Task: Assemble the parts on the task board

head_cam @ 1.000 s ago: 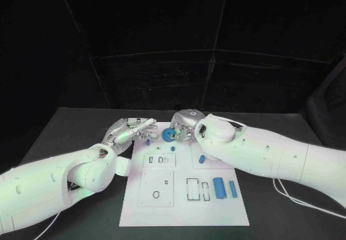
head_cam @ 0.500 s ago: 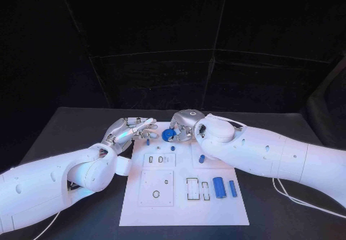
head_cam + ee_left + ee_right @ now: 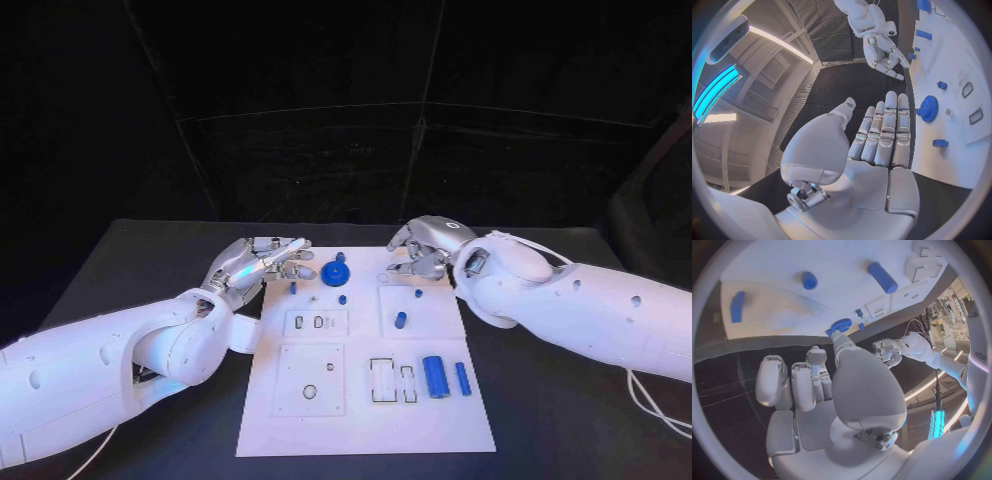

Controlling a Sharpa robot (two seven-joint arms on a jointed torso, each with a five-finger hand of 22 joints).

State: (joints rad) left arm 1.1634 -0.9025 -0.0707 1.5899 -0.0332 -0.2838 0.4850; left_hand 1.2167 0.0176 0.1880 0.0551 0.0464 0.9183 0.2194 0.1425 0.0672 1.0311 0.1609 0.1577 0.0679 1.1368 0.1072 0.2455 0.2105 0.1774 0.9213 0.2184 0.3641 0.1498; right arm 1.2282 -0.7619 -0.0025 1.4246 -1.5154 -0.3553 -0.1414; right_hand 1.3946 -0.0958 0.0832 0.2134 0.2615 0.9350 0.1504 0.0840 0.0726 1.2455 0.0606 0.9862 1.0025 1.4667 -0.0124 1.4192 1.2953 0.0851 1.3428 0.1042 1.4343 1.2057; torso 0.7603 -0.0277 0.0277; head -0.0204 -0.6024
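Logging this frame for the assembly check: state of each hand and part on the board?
left hand: open, fingers apart, holds nothing, at board's far left corner
right hand: empty, fingers curled down over board's far edge
blue gear: on board, no hand touching
large blue cylinder: lying flat on board
slim blue bar: lying flat beside the cylinder
task board: flat on table

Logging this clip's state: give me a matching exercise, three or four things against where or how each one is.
Things:
1. blue gear
2. blue cylinder
3. left robot hand
4. right robot hand

Places or states:
A. lying at the white board's near right part
B. open, at the board's far left edge
C. open, over the board's far right part
D. on the board's far end between both hands

Pairs: 1-D, 2-A, 3-B, 4-C
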